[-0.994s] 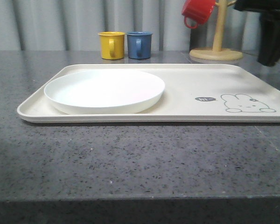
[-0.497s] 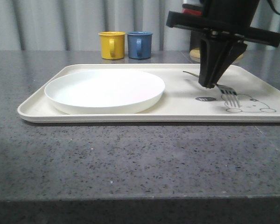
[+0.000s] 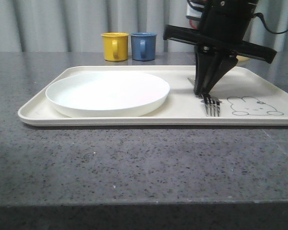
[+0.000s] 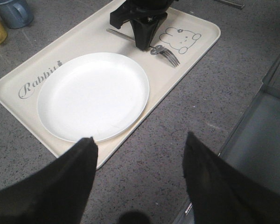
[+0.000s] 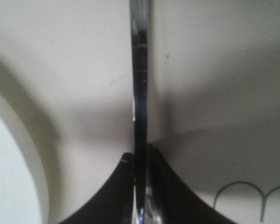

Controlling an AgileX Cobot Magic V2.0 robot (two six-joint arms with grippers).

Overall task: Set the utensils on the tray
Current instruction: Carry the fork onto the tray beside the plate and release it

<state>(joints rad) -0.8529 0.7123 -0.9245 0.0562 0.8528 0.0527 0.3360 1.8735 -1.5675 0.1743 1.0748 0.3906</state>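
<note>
The cream tray (image 3: 182, 76) lies across the dark table, with the round white plate (image 3: 108, 92) on its left half. My right gripper (image 3: 200, 92) is shut on the handle of the silver fork (image 3: 211, 105), whose tines rest on the tray beside the rabbit drawing (image 3: 253, 106). In the right wrist view the fork handle (image 5: 140, 93) runs straight out between the closed fingers (image 5: 112, 196), just above the tray (image 5: 60, 70). My left gripper (image 4: 140, 137) hangs open and empty above the table by the tray's front edge (image 4: 102, 154). From there the plate (image 4: 91, 95) and fork (image 4: 170, 56) show too.
A yellow mug (image 3: 115, 46) and a blue mug (image 3: 143, 46) stand behind the tray at the back. A grey box-like frame (image 4: 266, 126) sits off the table's edge in the left wrist view. Bare speckled tabletop (image 3: 134, 163) stretches in front of the tray.
My right arm came in from the upper right carrying the fork, then shifted left and lower. The fork's tines now lie on the tray beside the rabbit drawing.
</note>
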